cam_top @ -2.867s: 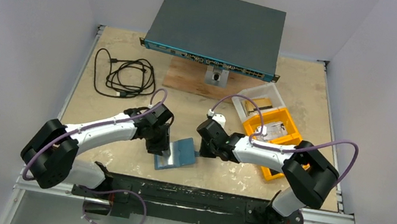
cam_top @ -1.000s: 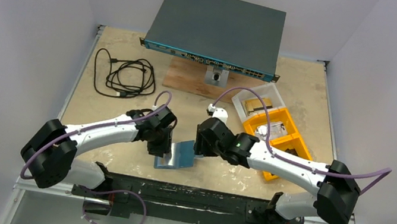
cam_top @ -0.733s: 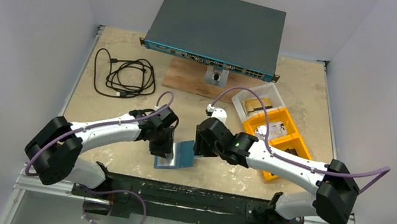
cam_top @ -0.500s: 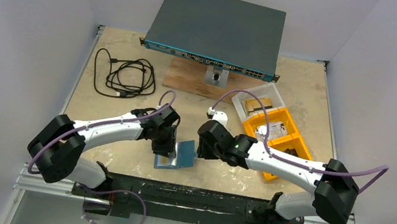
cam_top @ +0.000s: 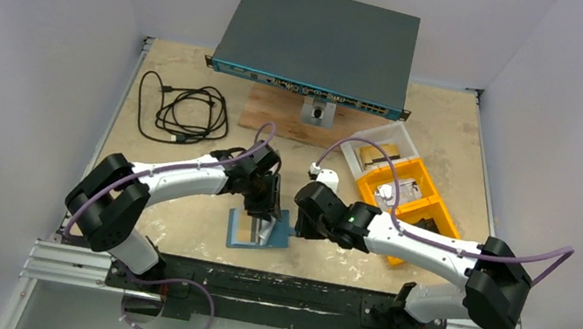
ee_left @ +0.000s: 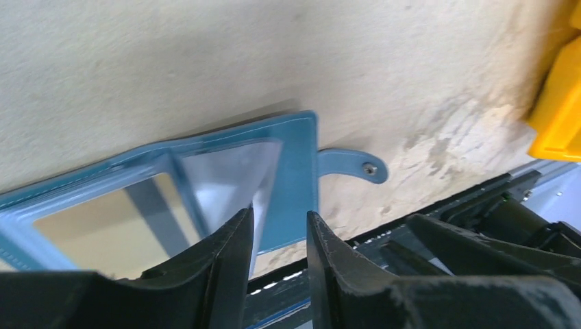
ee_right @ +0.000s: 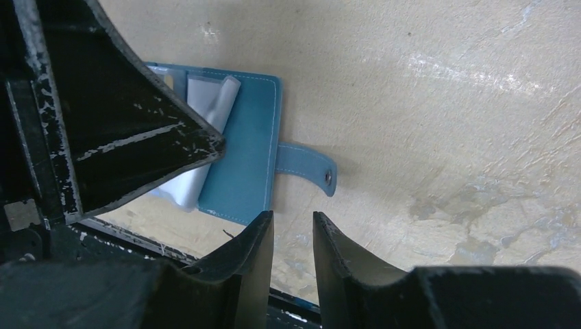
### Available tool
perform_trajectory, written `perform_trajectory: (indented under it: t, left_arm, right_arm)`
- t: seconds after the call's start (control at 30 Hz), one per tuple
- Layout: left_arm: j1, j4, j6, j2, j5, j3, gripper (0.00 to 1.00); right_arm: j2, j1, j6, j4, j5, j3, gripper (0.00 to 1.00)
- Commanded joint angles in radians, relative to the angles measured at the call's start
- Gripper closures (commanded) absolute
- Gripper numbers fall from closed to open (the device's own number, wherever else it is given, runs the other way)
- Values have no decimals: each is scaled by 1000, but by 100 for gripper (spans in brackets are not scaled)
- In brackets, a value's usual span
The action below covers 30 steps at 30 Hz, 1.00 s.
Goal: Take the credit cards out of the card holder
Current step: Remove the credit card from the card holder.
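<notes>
Near front edge of table (cam_top: 175,208), card holder (cam_top: 277,235) lies open flat, long axis left-right, right under left gripper (ee_left: 277,226), jaws a narrow gap astride a pale inner leaf (ee_left: 226,171) (pinched? can't tell), while right gripper (ee_right: 291,226), jaws slightly apart & empty, hovers just right of snap tab (ee_right: 305,168).

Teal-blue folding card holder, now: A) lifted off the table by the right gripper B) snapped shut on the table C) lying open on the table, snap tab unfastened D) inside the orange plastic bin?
C: the teal-blue folding card holder lies open on the beige table, clear inner pockets showing, its snap tab sticking out unfastened.
</notes>
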Motion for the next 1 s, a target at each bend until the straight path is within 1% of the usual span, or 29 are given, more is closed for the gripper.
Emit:
perform_trajectory:
  t: [0.0, 0.27, 0.43, 0.5, 0.57, 0.63, 0.8, 0.9, 0.97]
  left_arm:
    - [-11, 75, 7, 27, 59, 57, 64]
    - [-20, 163, -15, 77, 144, 58, 59]
    - [-24, 157, -3, 63, 149, 67, 58]
    - [-19, 114, 10, 25, 114, 74, 57]
    - [-9, 45, 23, -29, 49, 78, 56]
    - [13, -37, 32, -112, -17, 70, 55]
    - [84, -215, 57, -292, -166, -6, 53]
    - [124, -247, 69, -364, -181, -82, 55]
    - [137, -233, 74, -379, -168, -122, 60]
  right_arm:
    - [-38, 2, 23, -7, 36, -10, 73]
    - [-64, 2, 29, -30, 53, 3, 73]
    - [-70, 2, 29, -30, 58, 9, 73]
    - [-64, 2, 13, -15, 55, 15, 74]
    - [-53, 2, -1, 8, 40, 20, 75]
    - [-37, 3, -9, 21, 29, 30, 76]
    - [1, 25, -34, 57, 6, 76, 80]
    - [54, 42, -48, 76, -4, 109, 83]
    - [94, 47, -56, 90, -14, 126, 85]
